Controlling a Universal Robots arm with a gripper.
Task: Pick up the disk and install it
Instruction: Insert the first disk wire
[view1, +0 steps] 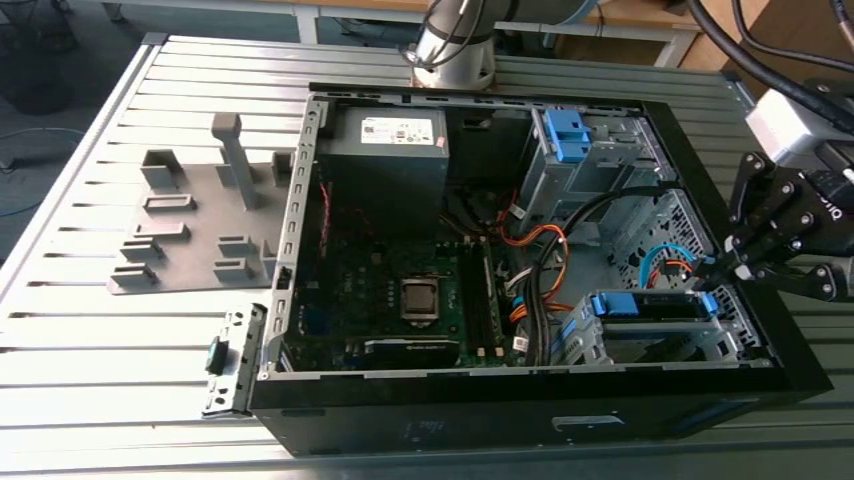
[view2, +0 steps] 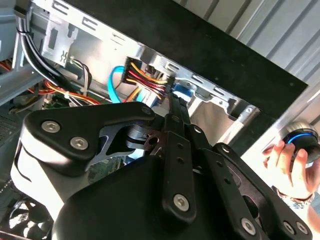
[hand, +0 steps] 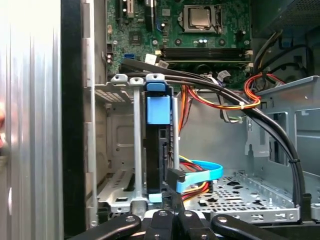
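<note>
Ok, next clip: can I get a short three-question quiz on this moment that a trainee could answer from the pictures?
1. True or false: the disk sits in the drive cage inside the computer case, not out on the table.
2. Which is the gripper nearest? A) the power supply B) the drive cage with the disk C) the processor socket
3. What lies on the table beside the case, on the exterior view's left?
Key: 1 true; 2 B; 3 a grey tray with upright pegs.
</note>
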